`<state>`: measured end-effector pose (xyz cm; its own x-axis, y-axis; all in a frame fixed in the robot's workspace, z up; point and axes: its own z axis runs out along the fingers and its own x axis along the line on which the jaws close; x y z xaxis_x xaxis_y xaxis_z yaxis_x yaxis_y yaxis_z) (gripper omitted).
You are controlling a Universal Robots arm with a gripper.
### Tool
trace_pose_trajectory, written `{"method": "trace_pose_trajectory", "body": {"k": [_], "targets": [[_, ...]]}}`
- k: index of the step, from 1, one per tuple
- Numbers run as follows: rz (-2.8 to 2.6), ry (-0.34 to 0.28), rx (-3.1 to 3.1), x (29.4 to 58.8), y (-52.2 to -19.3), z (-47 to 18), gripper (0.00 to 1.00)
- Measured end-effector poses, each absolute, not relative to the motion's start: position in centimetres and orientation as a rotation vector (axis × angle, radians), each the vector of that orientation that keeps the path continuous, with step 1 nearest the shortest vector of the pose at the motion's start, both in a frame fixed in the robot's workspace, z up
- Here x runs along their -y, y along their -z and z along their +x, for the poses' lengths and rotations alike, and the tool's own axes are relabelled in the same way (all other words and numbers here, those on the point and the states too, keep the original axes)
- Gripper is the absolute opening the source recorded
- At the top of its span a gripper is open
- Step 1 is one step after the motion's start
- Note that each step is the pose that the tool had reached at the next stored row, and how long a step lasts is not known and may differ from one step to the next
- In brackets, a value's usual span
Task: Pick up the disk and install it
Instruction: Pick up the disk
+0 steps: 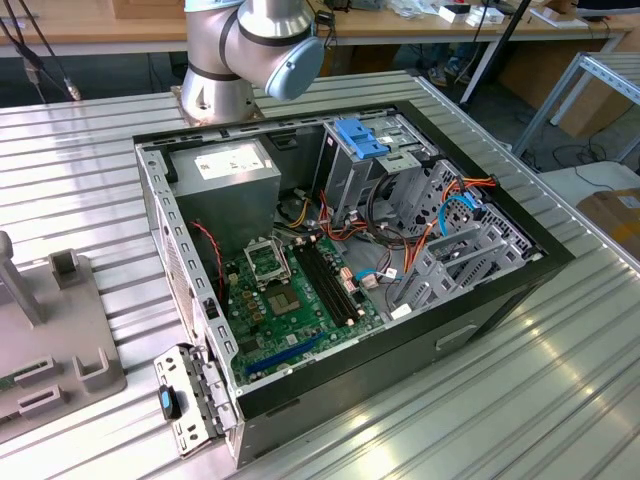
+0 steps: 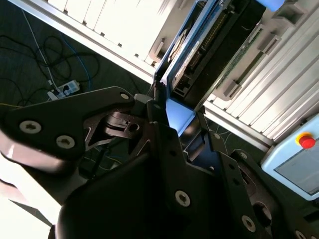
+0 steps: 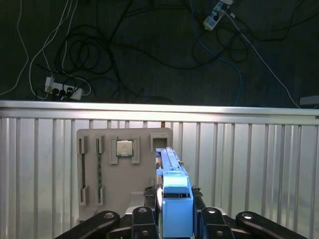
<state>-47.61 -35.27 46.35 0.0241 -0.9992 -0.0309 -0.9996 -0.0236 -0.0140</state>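
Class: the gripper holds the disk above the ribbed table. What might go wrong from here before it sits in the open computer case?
The blue-framed dark metal disk is clamped at one end in the gripper, most of it projecting beyond the jaws, so it may tilt or slip. Dropped, it could strike the grey fixture tray seen beyond it. Loose orange and red cables crowd the metal drive cage in the open black computer case and may snag it.

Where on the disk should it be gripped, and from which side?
Pinch it across its thin side, pressing on the two broad flat faces, coming in from one end. The disk is a thin slab, so those faces probably give the steadiest contact and leave the blue-framed edges free. In the first wrist view the tool seems shut on it this way.
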Motion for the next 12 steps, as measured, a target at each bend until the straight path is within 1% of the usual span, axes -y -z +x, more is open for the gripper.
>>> {"method": "trace_pose_trajectory", "body": {"k": [10,12], "targets": [[-2.225,-0.019,-2.173,35.3,-48.9,-47.6,0.37],[-2.225,-0.019,-2.173,35.3,-49.0,-47.6,0.37]]}}
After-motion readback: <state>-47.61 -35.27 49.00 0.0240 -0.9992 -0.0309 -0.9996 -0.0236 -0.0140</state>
